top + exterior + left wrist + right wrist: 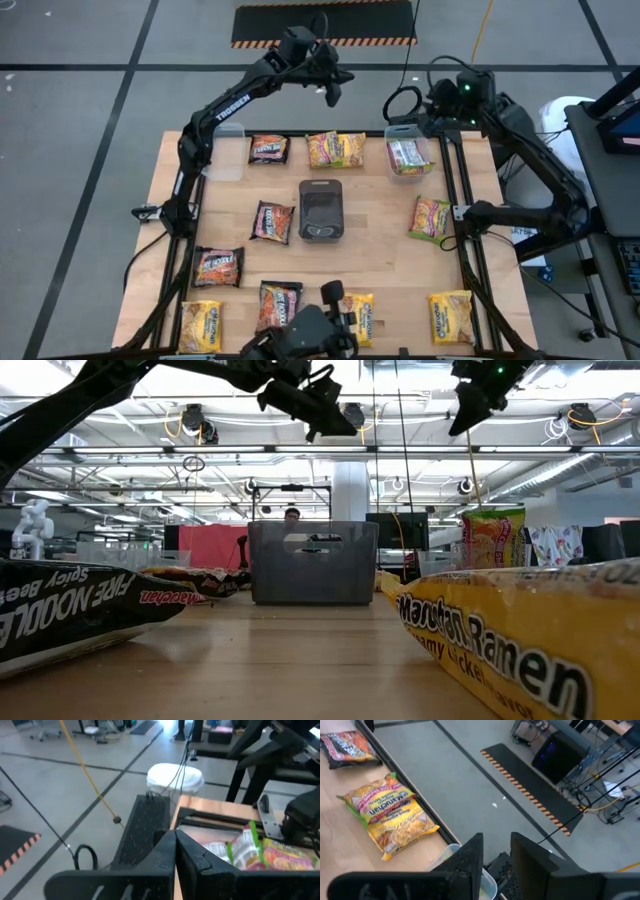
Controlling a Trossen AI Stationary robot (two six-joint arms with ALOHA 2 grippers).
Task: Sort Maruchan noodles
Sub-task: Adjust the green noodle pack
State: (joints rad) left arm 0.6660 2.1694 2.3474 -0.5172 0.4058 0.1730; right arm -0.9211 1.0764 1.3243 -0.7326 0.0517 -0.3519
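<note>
On the left of the desk (pixel 400 290) the dark Maruchan packets cluster: one at the far edge (pixel 268 149), one mid-desk (pixel 271 221), one lower left (pixel 218 266) and one near the front (pixel 279 303), with a yellow packet (pixel 201 326) in the front left corner. A clear tub (pixel 228 152) sits at the far left edge; nothing shows in it, so it is probably a sorting target not yet used.

The left gripper (pixel 331 88) hangs raised beyond the far edge, jaws closed together and holding nothing, as its wrist view confirms; it is on the move.

In the middle stands a dark grey tray (pixel 321 210), with a pair of green-edged and yellow packets (pixel 336 149) behind it and another yellow packet (pixel 357 318) toward the front.

To the right, a second clear tub (pixel 407 157) holds a green-edged packet (pixel 406 153), suggesting that this kind is collected here. The right gripper (pixel 427 100) hovers just beyond that tub, jaws parted with nothing between them, likely after a release. A green-edged packet (pixel 431 217) lies right of centre and a yellow one (pixel 451 316) at front right, both not yet sorted.
</note>
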